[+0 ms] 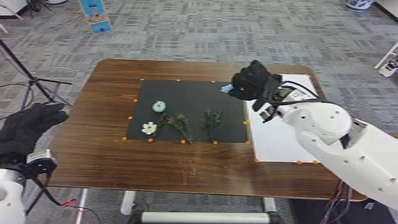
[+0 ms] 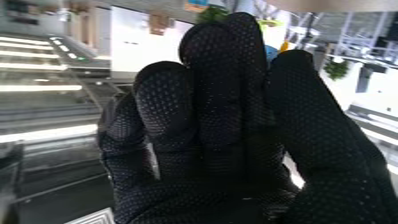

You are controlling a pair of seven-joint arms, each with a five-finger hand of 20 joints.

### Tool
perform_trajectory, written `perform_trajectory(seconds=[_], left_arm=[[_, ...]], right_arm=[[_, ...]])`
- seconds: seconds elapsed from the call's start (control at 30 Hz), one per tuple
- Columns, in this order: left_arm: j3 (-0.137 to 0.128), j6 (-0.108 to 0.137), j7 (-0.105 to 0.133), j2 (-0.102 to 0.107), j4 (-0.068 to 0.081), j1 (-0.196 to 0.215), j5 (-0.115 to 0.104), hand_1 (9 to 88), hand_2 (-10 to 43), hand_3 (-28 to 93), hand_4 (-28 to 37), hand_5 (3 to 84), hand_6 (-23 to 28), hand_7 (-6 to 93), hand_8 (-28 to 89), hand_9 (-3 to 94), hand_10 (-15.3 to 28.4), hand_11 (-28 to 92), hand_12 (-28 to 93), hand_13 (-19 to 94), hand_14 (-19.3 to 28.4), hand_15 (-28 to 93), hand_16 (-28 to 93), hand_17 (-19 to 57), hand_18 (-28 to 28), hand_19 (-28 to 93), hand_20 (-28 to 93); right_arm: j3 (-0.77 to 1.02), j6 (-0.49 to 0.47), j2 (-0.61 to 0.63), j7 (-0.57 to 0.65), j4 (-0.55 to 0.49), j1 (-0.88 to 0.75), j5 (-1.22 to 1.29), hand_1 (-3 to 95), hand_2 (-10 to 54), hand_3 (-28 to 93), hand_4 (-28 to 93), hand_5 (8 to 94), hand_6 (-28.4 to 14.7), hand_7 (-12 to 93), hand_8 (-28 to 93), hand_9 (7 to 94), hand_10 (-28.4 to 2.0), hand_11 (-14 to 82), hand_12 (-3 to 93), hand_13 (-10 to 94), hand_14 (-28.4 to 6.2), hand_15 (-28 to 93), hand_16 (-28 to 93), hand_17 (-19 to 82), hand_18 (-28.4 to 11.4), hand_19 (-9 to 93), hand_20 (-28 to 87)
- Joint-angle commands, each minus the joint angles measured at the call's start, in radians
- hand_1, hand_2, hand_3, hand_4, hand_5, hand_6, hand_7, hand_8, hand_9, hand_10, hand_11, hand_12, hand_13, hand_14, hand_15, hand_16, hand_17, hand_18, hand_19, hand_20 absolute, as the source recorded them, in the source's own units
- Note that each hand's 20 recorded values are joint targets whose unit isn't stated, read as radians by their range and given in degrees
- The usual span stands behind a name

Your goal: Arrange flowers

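Black right hand [image 1: 255, 81] pinches something blue [image 1: 226, 89].

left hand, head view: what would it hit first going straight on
Can't be sure: the left hand points toward the table's left edge, but its height is unclear, so it might pass above.

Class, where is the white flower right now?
In the head view, the white flower lies on the black mat, near its lower-left corner, left of the leafy stems.

Lab-like office room: grey carpet tiles [image 1: 222, 30], black tripod [image 1: 33, 79], bright strip lights [image 2: 40, 88]
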Motion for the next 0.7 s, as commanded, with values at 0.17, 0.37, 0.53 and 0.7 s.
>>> perform_trajectory(seconds=[0.17,0.37,0.53,0.7], left_arm=[[0.002,-0.03,-0.003,0.013,0.006,-0.008,0.008,24.7,17.6,69,-28.3,54.9,3.2,19.0,-8,53.6,12.8,26,17,42,15.9,26,3,7.2,11.9,9,21],[0.03,-0.027,-0.018,0.035,0.018,-0.051,0.02,24.8,17.8,69,-28.3,54.5,3.1,19.2,-8,52.9,12.7,27,16,42,15.7,26,3,7.2,11.9,9,21],[0.047,-0.036,-0.024,0.047,0.024,-0.071,0.025,24.8,17.9,69,-28.3,54.4,3.2,19.2,-8,52.8,12.7,27,16,42,15.5,26,3,7.2,11.9,9,21],[0.038,-0.047,-0.019,0.044,0.019,-0.06,0.028,24.9,18.0,68,-28.3,54.3,3.3,19.3,-8,52.5,12.7,27,16,42,15.4,26,3,7.2,11.9,9,21]], right_arm=[[-0.07,-0.067,-0.27,-0.054,0.135,0.084,-0.096,51.1,5.8,55,-24,76.2,1.4,30,10,83.2,-11.6,36.5,29.7,67,-14.0,63,40,29,-23.5,76,65],[-0.055,-0.09,-0.36,-0.113,0.223,0.101,-0.179,51.0,5.9,55,-24,76.2,1.5,30,10,83.1,-11.5,36.3,29.7,67,-13.9,63,40,29,-23.5,76,65],[-0.038,-0.099,-0.422,-0.147,0.272,0.114,-0.24,51.2,5.9,54,-24,75.9,1.5,30,10,83.1,-11.5,36.3,29.7,67,-13.8,63,40,29,-23.5,76,65],[-0.022,-0.116,-0.473,-0.178,0.295,0.112,-0.314,51.1,5.9,54,-24,75.8,1.6,30,10,82.9,-11.5,36.3,29.8,67,-13.8,63,40,29,-23.5,76,65]])
